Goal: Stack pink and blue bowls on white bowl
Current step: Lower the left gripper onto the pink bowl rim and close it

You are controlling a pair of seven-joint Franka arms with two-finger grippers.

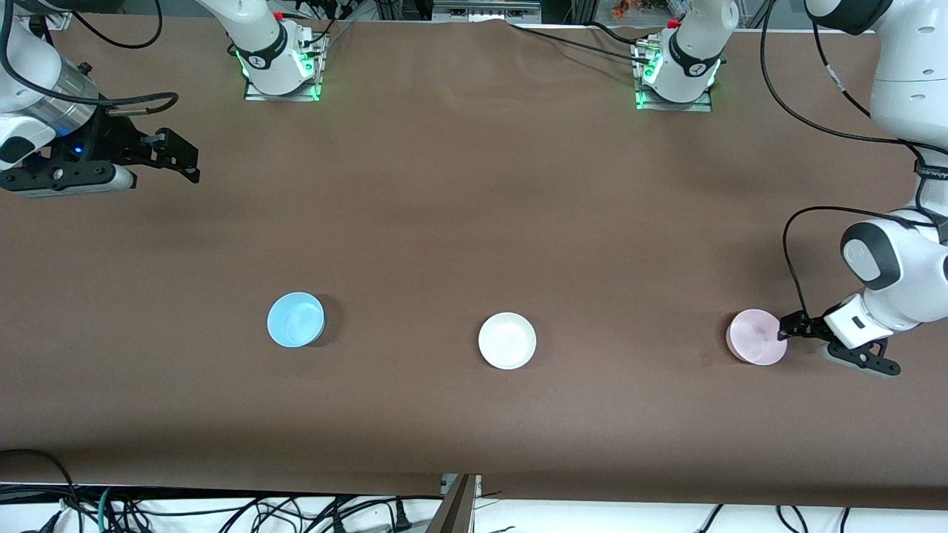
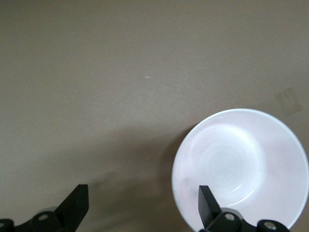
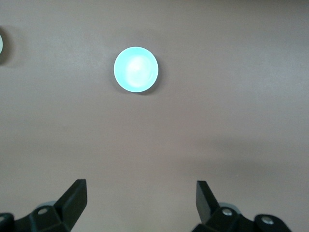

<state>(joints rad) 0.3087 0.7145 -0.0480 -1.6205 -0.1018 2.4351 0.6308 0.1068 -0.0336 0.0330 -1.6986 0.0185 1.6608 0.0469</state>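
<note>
My left gripper (image 1: 786, 331), jaws released, straddles the pink bowl's (image 1: 755, 337) rim; misaligned, I'd tip it. Right gripper (image 1: 174, 154) waits, released.

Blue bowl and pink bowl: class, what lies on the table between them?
The white bowl sits between the blue bowl and the pink bowl, with bare table on either side; the front view shows this.

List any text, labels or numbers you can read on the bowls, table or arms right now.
None readable.
Pink bowl, white bowl, blue bowl: plain, no markings.
Left arm: small print on a dark band near the elbow, too small to read.
Round marks on both arm bases: too small to read.
</note>
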